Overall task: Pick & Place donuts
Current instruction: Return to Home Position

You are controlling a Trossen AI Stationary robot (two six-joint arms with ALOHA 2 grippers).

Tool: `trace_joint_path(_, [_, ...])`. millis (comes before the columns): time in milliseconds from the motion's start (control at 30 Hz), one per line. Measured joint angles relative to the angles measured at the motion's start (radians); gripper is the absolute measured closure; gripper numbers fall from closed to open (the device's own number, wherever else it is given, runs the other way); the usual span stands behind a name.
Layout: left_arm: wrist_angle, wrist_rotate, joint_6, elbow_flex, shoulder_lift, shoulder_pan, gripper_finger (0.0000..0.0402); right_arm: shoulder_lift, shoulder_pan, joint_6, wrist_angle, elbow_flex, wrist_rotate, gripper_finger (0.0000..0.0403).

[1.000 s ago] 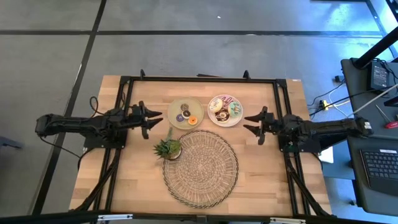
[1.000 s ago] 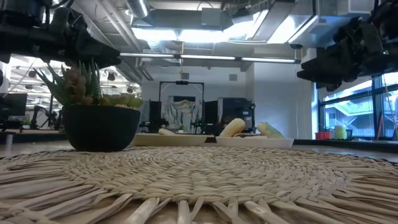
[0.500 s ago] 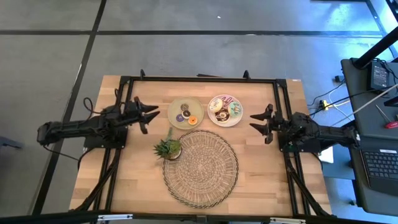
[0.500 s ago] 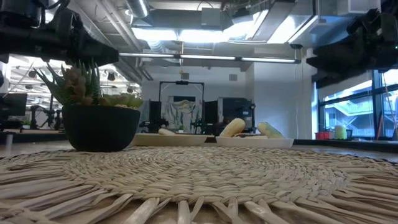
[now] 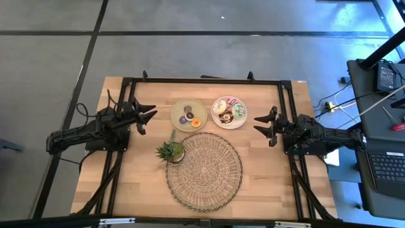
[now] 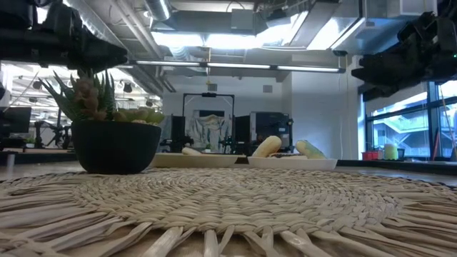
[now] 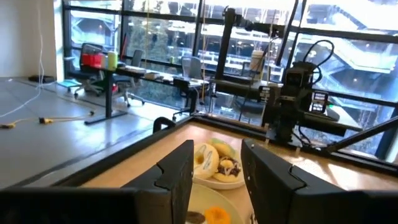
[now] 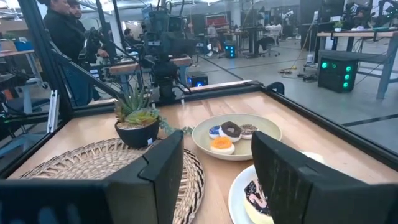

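Note:
Four mini donuts (image 5: 189,116), purple, brown and orange, lie on a pale green plate (image 5: 178,107). Several larger donuts (image 5: 229,111), iced brown, pink, green and white, lie on a white plate (image 5: 218,123) beside it. My left gripper (image 5: 149,114) hangs open above the table, left of the green plate; its wrist view shows my left gripper (image 7: 216,171) pointing at both plates. My right gripper (image 5: 257,123) hangs open to the right of the white plate. In its wrist view my right gripper (image 8: 217,163) faces the mini donuts (image 8: 225,137).
A small potted plant (image 5: 171,151) stands at the left edge of a round woven mat (image 5: 204,171) on the near half of the table. A black frame (image 5: 202,81) runs around the table. People (image 8: 65,31) stand beyond the table's left side.
My left gripper has drawn back from the green plate toward the table's left edge and a little toward the far edge, staying open. My right gripper has backed slightly toward the right edge. The donuts and plates have not moved.

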Motion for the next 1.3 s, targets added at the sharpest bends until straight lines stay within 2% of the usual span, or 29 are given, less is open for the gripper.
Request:
trace_joint_path(167, [-0.033, 0.0, -0.018, -0.001, 0.0, 0.0, 0.027, 0.0, 0.0, -0.002, 0.0, 0.0, 0.001, 0.0212])
trace_joint_path(400, [0.08, 0.025, -0.02, -0.06, 0.0, -0.001, 0.0269, 0.0, 0.0, -0.017, 0.0, 0.0, 0.001, 0.0212])
trace_joint_path(800, [0.017, -0.01, -0.006, -0.06, 0.0, 0.0, 0.0267, 0.001, 0.0, 0.005, 0.022, -0.01, -0.021, 0.0212])
trace_joint_path(967, [-0.003, -0.023, 0.068, -0.06, 0.0, -0.001, 0.0271, 0.001, 0.0, 0.0, 0.022, -0.01, -0.014, 0.0212])
trace_joint_path(1100, [-0.008, -0.033, 0.138, -0.06, 0.006, -0.001, 0.0271, 0.001, 0.0, -0.074, 0.026, -0.01, 0.007, 0.0212])
trace_joint_path(1300, [-0.008, -0.033, 0.148, -0.06, 0.006, -0.001, 0.0267, 0.003, 0.0, -0.133, 0.026, -0.01, 0.009, 0.0212])
